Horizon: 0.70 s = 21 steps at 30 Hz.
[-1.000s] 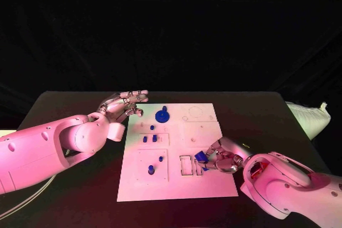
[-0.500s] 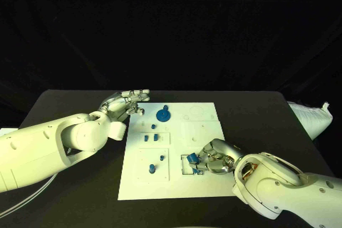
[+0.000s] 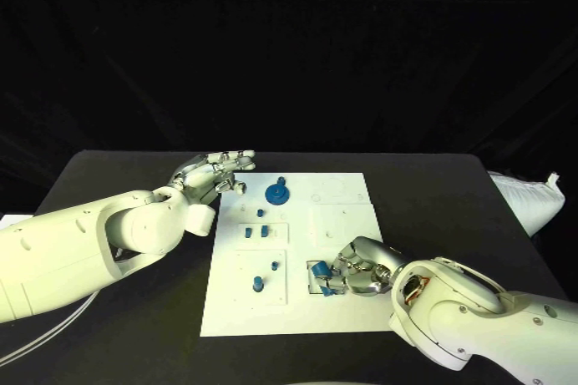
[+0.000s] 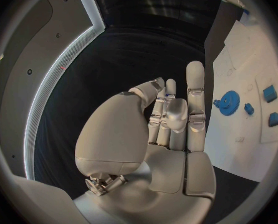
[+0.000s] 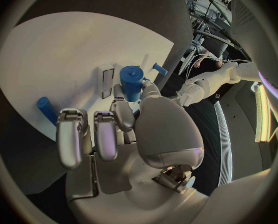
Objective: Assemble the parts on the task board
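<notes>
The white task board (image 3: 343,306) lies in the middle of the black table. At its near right my right hand (image 3: 364,273) pinches a blue cylindrical part (image 3: 321,271) (image 5: 132,79) between thumb and a finger, right over the rectangular slots (image 5: 106,80). Another blue part (image 5: 46,109) lies flat on the board beside the hand. My left hand (image 3: 218,175) (image 4: 169,127) hovers at the board's far left corner, fingers apart and holding nothing. A blue gear (image 3: 277,193) (image 4: 228,104) stands near it. Small blue parts (image 3: 254,231) sit in the left-hand recesses.
More blue parts (image 3: 258,283) stand in the near left recess of the board. A white bag (image 3: 530,203) lies at the table's right edge. Bare black table (image 3: 133,176) surrounds the board.
My right hand has moved leftward across the board's near right, carrying the blue part over the slots. The left hand has stayed where it was.
</notes>
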Motion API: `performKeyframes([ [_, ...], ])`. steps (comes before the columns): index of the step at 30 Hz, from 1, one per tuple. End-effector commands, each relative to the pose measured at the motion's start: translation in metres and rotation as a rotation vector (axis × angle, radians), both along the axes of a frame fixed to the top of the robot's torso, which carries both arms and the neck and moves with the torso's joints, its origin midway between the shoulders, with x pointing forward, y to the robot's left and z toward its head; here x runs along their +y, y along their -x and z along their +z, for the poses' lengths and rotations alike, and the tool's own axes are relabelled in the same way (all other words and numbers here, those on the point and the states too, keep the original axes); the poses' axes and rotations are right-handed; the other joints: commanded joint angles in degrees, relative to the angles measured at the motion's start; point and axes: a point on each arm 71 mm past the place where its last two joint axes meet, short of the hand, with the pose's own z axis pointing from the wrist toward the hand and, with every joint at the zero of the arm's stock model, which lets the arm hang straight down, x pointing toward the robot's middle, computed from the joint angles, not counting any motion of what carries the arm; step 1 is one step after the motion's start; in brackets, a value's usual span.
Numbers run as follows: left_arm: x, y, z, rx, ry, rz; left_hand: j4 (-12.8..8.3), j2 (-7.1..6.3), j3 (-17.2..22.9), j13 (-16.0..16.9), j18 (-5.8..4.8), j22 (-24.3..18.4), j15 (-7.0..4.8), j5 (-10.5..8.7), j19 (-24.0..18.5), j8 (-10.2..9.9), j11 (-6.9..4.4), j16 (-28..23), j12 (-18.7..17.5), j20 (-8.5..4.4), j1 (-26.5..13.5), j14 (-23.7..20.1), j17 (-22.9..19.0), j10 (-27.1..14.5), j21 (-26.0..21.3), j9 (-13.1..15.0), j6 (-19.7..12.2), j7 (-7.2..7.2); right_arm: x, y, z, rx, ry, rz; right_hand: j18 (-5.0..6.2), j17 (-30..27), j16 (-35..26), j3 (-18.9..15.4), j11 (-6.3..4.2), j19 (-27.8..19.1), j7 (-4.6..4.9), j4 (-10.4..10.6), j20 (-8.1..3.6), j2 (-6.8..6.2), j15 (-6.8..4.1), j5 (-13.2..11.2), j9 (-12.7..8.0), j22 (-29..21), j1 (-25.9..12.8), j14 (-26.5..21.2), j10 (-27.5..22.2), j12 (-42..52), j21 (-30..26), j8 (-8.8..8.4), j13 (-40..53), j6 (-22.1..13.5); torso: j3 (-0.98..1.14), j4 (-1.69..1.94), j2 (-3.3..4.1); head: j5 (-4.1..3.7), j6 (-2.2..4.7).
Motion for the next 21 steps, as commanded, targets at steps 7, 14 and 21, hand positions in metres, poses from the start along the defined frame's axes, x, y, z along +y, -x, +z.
performKeyframes([
  [7,-0.0028,0.0009,0.0012,-0.004,0.015,-0.018,-0.06,0.14,-0.30,0.09,0.63,-0.05,-0.06,0.12,-0.36,0.39,-0.06,-0.17,0.35,-0.04,-0.51,-0.29,-0.01,-0.50,-0.21,0.05,0.12,-0.14,0.0025,-0.0027,-0.0019,-0.024,0.053,0.018,-1.01,7.53,0.24,-3.57,-0.83,2.64,-0.89,0.00,-0.67,0.77,-0.50,-12.96,1.40,7.54,-4.26,4.73,0.47,-1.79,-0.09,0.49,-0.56,0.85,0.00,0.03,0.01,0.19,0.03],
  [14,-0.0023,0.0010,0.0012,-0.003,0.014,-0.017,-0.06,0.14,-0.30,0.09,0.63,-0.05,-0.06,0.12,-0.36,0.39,-0.06,-0.17,0.35,-0.04,-0.51,-0.29,-0.01,-0.50,-0.21,0.05,0.12,-0.14,0.0023,-0.0048,-0.0019,-0.044,0.061,0.014,-0.87,6.86,-0.15,-5.44,-0.74,2.39,-0.84,0.12,-0.63,0.44,-0.44,-17.95,2.14,7.01,-6.32,4.59,0.09,-3.69,-0.57,0.53,-1.33,0.47,-0.02,-0.02,-0.02,0.23,-0.02],
  [21,-0.0021,0.0012,0.0013,-0.002,0.014,-0.018,-0.09,0.13,-0.34,0.12,0.63,-0.07,-0.06,0.12,-0.37,0.40,-0.05,-0.18,0.45,-0.04,-0.55,-0.32,-0.09,-0.58,-0.24,0.04,0.09,-0.13,0.0037,-0.0041,0.0008,-0.069,0.053,0.016,-0.84,6.69,-0.25,-5.79,-0.73,2.34,-0.83,0.21,-0.60,-0.47,-0.43,-19.72,2.54,6.90,-7.75,4.57,-0.07,-4.63,-0.69,0.59,-1.71,0.36,0.05,-0.04,-0.02,0.15,-0.01],
])
